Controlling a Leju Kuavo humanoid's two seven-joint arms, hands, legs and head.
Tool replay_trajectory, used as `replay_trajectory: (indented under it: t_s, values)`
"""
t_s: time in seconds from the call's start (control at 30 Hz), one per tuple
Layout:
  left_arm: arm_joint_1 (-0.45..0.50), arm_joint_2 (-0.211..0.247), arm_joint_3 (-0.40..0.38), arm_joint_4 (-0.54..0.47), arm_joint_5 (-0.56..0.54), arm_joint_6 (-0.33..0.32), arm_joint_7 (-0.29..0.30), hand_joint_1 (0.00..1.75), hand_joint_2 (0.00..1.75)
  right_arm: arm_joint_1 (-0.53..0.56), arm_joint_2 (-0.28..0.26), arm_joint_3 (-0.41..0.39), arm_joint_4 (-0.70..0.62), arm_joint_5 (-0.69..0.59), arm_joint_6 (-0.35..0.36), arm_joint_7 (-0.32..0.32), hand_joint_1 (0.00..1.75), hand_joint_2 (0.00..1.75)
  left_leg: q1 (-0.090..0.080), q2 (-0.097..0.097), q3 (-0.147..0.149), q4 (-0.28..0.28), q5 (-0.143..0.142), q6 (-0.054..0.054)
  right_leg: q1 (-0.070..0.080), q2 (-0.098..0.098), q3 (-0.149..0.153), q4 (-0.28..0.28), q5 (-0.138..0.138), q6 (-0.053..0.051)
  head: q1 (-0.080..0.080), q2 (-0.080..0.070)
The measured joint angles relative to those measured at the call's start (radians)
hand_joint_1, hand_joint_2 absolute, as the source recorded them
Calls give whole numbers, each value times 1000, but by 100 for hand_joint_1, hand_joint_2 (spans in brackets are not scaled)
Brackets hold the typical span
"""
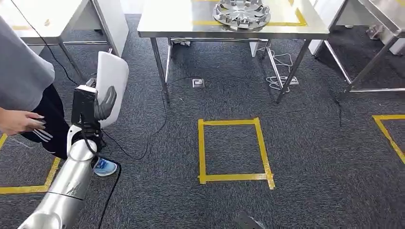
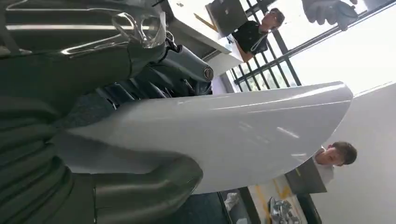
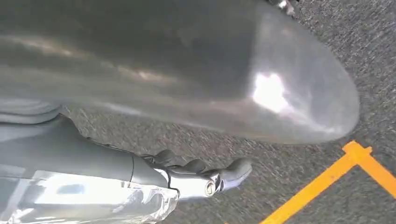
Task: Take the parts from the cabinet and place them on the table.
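Left arm raised at about 9 o'clock in the head view, left robot hand point(image 1: 104, 104) wrapped around a white panel point(image 1: 112, 81) held upright over the carpet point(image 1: 310, 152), well short of the worktop point(image 1: 172, 21) at 12 o'clock. Left wrist view gave the closer look: thumb point(image 2: 149, 186) pressed on one face of the panel point(image 2: 243, 135), darker fingers point(image 2: 140, 88) on the other. On the worktop lay a silver wheel cover point(image 1: 242, 13). Person's hand point(image 1: 19, 121) reached in at 9 o'clock, apart from the arm. Right wrist view showed the right robot hand point(image 3: 205, 175) hanging above carpet and yellow tape point(image 3: 322, 182), fingers loosely curled, holding nothing.
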Motion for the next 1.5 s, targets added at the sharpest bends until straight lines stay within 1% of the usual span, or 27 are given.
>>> replay_trajectory:
  t_s: [0.03,0.07,0.1,0.13,0.17,0.2,0.23,0.27,0.3,0.33,0.37,0.4,0.43,0.47,0.5,0.53,0.57,0.6,0.63,0.67,0.7,0.73,0.87,1.03,1.5]
  values:
    - [1,0,3,0,0,0,0,175,175,0,0,-2,0,0,0,-1,0,0,0,7,0,2,-1,-2,-1,-4,39,-74,29,11,0,0]
    - [1,0,6,0,0,0,-1,175,175,-1,-2,-6,0,0,0,-1,0,0,0,13,0,6,-4,-6,-2,-16,97,-180,65,20,0,0]
    - [0,0,7,0,0,0,-2,175,175,-3,-2,-10,0,0,0,-2,0,0,-1,20,0,12,-8,-11,-1,-44,149,-273,90,22,0,0]
    - [-1,0,10,0,0,-1,-2,175,175,-5,-2,-13,0,0,-1,-2,0,0,-9,25,-4,17,-13,-17,6,-55,158,-283,83,6,-1,0]
    - [-4,1,12,1,0,-2,-2,175,175,-4,-2,-15,0,0,-3,-3,0,0,-11,31,-7,23,-15,-21,6,-36,155,-290,91,-6,-3,0]
    - [-6,1,13,2,0,-2,-3,175,175,-2,-2,-16,0,0,-3,-2,0,0,-10,35,-6,22,-14,-23,8,-32,153,-288,91,-8,-2,0]
    - [-6,0,13,3,-2,-3,-3,175,175,-2,-3,-16,1,0,-4,-2,0,0,-8,41,-5,21,-13,-25,10,-25,152,-288,92,-13,-2,0]
    - [-8,0,12,3,-3,-5,-3,175,175,-2,-4,-17,1,0,-4,-2,0,0,-8,46,-5,23,-15,-29,3,-18,152,-291,96,-21,-1,0]
    - [-10,0,13,3,-3,-4,-3,175,175,-2,-3,-17,1,1,-5,-3,0,0,-2,29,-16,32,-27,-39,-6,-10,154,-292,98,-24,-2,0]
    - [-12,0,13,3,-3,-4,-3,175,175,-3,-4,-18,1,1,-6,-3,0,0,1,1,-26,65,-55,-46,-6,-5,153,-292,100,-27,-4,0]
    - [-15,2,13,6,-3,-4,-3,175,175,-3,-4,-19,1,1,-6,-3,0,0,5,-15,-56,139,-99,-51,-6,2,153,-292,101,-33,-3,0]
    - [-15,3,14,9,-3,-4,-3,175,175,-3,-3,-21,1,1,-6,-4,0,0,6,-20,-95,230,-141,-55,-5,10,151,-291,101,-33,-3,0]
    - [-11,3,14,13,-3,-4,-3,175,175,-2,-3,-23,1,1,-7,-5,0,0,7,-22,-132,311,-171,-58,-4,20,151,-291,101,-34,-3,0]
    - [-8,2,13,15,-3,-4,-3,175,175,0,-3,-24,1,1,-7,-7,0,0,8,-22,-151,351,-176,-58,-3,27,150,-291,102,-34,-3,0]
    - [-5,2,13,16,-3,-4,-3,175,175,1,-3,-26,1,0,-8,-8,0,0,9,-23,-146,341,-159,-56,-3,36,151,-291,103,-36,-3,0]
    - [-5,2,13,16,-3,-4,-3,175,175,1,-3,-28,1,0,-9,-8,0,0,9,-25,-118,283,-122,-53,-3,45,151,-291,104,-36,-3,0]
    - [-6,1,13,16,-3,-4,-3,175,175,1,-3,-32,1,0,-11,-9,0,0,9,-30,-73,191,-73,-49,-3,55,152,-291,104,-35,-3,0]
    - [-8,1,13,16,-4,-3,-2,175,175,1,-3,-34,1,0,-13,-10,0,0,9,-48,-23,93,-28,-42,-3,62,154,-291,105,-33,-3,0]
    - [-9,1,13,15,-6,-2,0,175,175,1,-2,-34,1,2,-18,-12,0,0,8,-65,2,48,-33,-34,-2,62,152,-291,107,-30,-2,0]
    - [-9,0,13,15,-6,-1,3,175,175,0,-2,-35,1,4,-21,-13,0,0,6,-64,3,32,-34,-33,6,69,147,-289,110,-25,-3,0]
    - [-10,0,13,15,-7,-1,5,175,175,1,-3,-35,2,6,-21,-13,0,0,8,-62,7,23,-39,-44,8,70,137,-281,108,-28,-4,0]
    - [-9,-1,14,15,-8,-1,7,175,175,6,-5,-35,2,11,-21,-16,0,0,5,-63,6,26,-37,-45,4,70,134,-283,109,-27,-2,0]
    - [-6,-1,19,15,-9,0,10,175,175,11,-5,-35,2,15,-22,-19,0,0,0,-64,2,27,-31,-36,0,68,134,-289,115,-18,-2,0]
    - [4,-2,39,6,-23,10,21,175,175,12,-6,-37,2,24,-21,-19,0,0,-3,-64,0,28,-30,-33,-3,68,134,-292,118,-14,-2,0]
    - [10,-2,86,-9,-17,8,33,175,175,9,-6,-37,2,45,-17,-19,0,0,-1,-64,-1,29,-29,-32,-1,67,133,-292,119,-12,-2,0]
